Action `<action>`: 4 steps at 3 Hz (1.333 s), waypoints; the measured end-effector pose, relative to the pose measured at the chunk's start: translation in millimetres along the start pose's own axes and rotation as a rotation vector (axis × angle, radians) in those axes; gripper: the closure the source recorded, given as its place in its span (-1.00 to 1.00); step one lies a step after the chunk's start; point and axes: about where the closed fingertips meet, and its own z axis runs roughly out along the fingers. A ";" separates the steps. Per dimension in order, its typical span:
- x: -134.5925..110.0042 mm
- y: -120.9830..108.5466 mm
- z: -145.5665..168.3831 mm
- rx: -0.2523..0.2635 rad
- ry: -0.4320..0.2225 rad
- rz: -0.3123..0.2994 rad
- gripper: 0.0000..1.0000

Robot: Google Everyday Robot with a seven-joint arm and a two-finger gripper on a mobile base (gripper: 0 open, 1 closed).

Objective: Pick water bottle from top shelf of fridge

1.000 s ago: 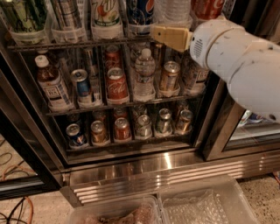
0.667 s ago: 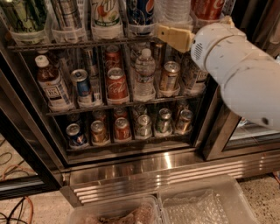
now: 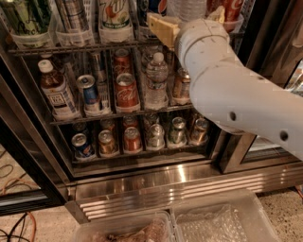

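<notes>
The water bottle [image 3: 189, 6], clear and ribbed, stands on the top shelf [image 3: 71, 48] of the fridge [image 3: 165, 186], toward the right of the row of tall cans in clear cup holders. Only its lower body shows at the top edge of the camera view. My gripper [image 3: 190, 20] is up at that shelf and is open. One tan finger [image 3: 162, 28] shows to the left of the bottle and the other [image 3: 218, 14] to its right. My white arm [image 3: 236, 99] covers the right part of the racks.
A smaller labelled water bottle [image 3: 156, 80] and soda cans [image 3: 124, 89] fill the middle rack, with short cans [image 3: 131, 139] below. A black door frame [image 3: 234, 151] stands at the right. Two clear plastic bins [image 3: 222, 222] sit in front of the steel base.
My arm has swung left and up. The gripper has gone from beside the shelf's right end to around the clear bottle.
</notes>
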 end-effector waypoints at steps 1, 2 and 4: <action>-0.6 12.3 7.2 0.032 -0.006 -0.027 -0.80; 1.1 16.9 8.9 0.059 0.002 -0.045 -1.00; 6.8 11.2 2.6 0.109 0.030 -0.049 -1.00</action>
